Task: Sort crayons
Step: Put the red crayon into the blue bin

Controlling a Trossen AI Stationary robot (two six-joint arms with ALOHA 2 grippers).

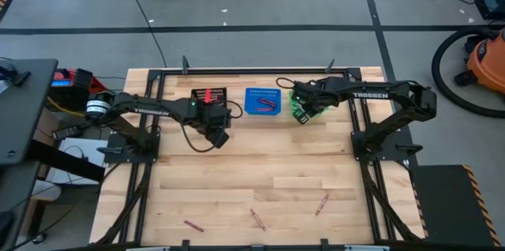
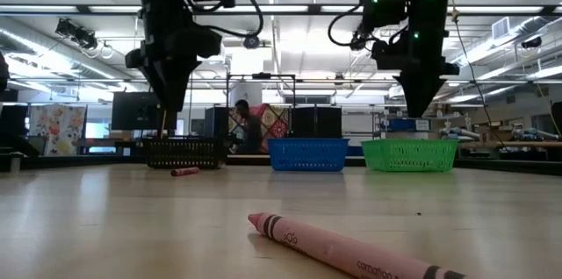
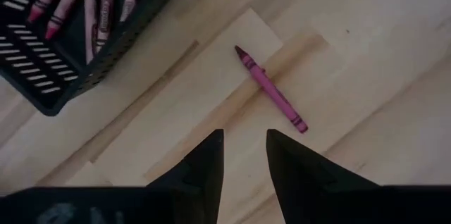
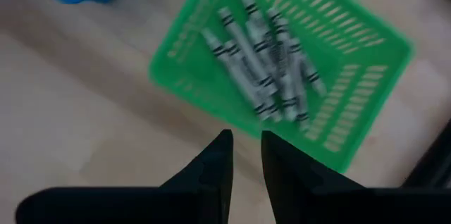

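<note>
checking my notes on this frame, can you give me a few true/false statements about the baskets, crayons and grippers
1. The green basket holds pale grey crayons. True.
2. The left gripper is shut on a crayon. False: it is open and empty, above a magenta crayon lying on the table.
3. The blue basket stands between the black basket and the green one. True.
4. All crayons are already in baskets. False: several loose crayons lie near the table's front edge.
5. The right gripper hangs over the black basket. False: it is at the green basket.
</note>
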